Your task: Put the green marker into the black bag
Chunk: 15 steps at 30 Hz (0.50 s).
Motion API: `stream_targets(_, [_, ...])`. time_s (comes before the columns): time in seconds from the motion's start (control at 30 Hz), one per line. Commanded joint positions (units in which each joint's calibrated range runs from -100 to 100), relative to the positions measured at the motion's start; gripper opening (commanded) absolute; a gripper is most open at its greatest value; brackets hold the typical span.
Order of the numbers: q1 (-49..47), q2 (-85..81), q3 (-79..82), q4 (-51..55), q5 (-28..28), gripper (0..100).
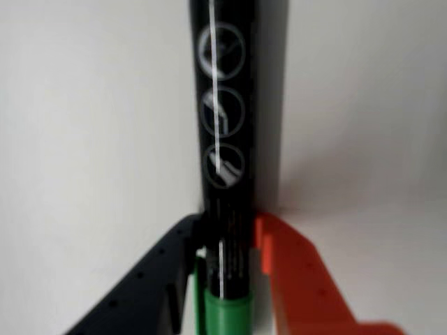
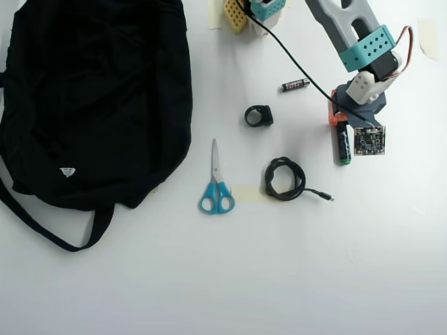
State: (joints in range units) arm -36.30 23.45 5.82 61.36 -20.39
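1. In the wrist view the gripper (image 1: 227,241) has its dark finger (image 1: 164,272) and orange finger (image 1: 290,279) pinching the green marker (image 1: 225,139) on both sides of its black barrel, near a green end.
2. The barrel's pale round markings are blurred, and its far end is cut off by the top edge.
3. In the overhead view the marker (image 2: 342,145) lies on the white table (image 2: 279,265), only its upper end hidden under the gripper.
4. The coiled black cable (image 2: 285,179), scissors (image 2: 216,187) and battery (image 2: 295,84) lie apart.
5. The black bag (image 2: 91,98) lies far left, partly cropped.
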Motion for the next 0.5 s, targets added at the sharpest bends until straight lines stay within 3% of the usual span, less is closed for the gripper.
stream_targets(0.0, [1.14, -0.47, -0.97, 0.06, 0.15, 2])
stream_targets(0.47, [1.52, -1.38, -1.06, 0.23, -1.16, 2])
